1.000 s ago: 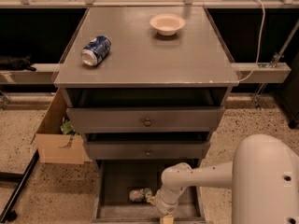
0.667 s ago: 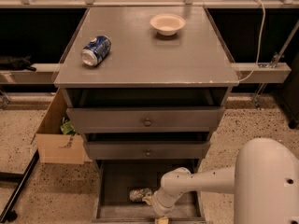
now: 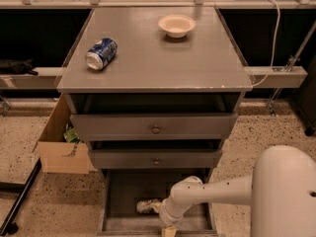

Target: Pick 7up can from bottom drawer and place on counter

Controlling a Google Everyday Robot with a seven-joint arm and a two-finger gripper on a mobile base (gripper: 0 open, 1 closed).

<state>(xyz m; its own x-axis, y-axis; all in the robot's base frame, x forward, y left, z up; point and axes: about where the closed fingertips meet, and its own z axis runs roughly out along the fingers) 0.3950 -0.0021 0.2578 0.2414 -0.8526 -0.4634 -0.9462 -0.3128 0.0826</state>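
1. While the gripper (image 3: 167,224) sits low at the front of the bottom drawer (image 3: 118,201), just right of the 7up can (image 3: 148,205), it is open and does not have the can.
2. The can lies on its side on the drawer floor, near the front. A good grasp would probably close across its dented body, then lift straight up.
3. The arm (image 3: 212,191) reaches in from the right, under the middle drawer (image 3: 155,158). That drawer and the upper drawer (image 3: 155,127) both stand partly pulled out, so the lift likely has to back out toward the front before rising.
4. On the counter (image 3: 163,63), a blue and white can (image 3: 101,54) lies at the left and a bowl (image 3: 177,25) sits at the back, with bare surface between them for the placing.
5. A cardboard box (image 3: 61,147) stands on the floor left of the cabinet, out of the way.
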